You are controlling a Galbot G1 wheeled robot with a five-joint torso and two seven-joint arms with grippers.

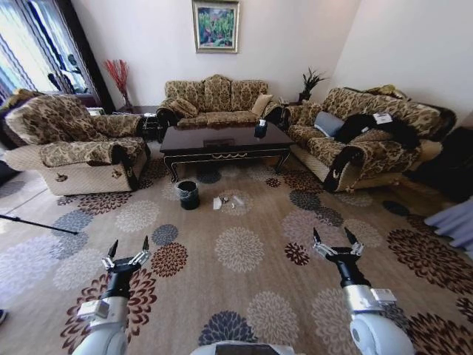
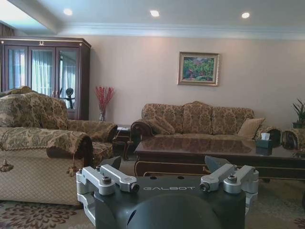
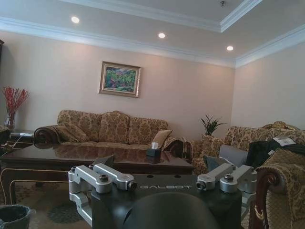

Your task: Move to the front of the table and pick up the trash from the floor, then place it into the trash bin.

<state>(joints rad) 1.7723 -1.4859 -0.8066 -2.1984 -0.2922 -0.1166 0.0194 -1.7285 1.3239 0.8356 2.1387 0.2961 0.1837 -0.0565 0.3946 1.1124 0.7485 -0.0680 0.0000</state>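
The trash [image 1: 229, 201] — a white crumpled wrapper, likely light and soft, best pinched at its bulk — lies beside the trash bin [image 1: 188, 194], both left gripper [image 1: 126, 248] and right gripper [image 1: 334, 242] spread wide, empty.

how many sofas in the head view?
3. One sofa against the back wall behind the table, one sofa on the robot's left, one sofa on its right. More may sit outside the view.

**Inventory of the room, by count**

One coffee table [image 1: 225, 140]; one trash bin [image 1: 188, 194] at its 7 o'clock; about three trash pieces [image 1: 228, 200] on the floor [image 1: 244, 251]; three sofas [image 1: 214, 100]; one framed painting [image 1: 216, 26]; two grippers, left [image 1: 127, 248] and right [image 1: 333, 238].
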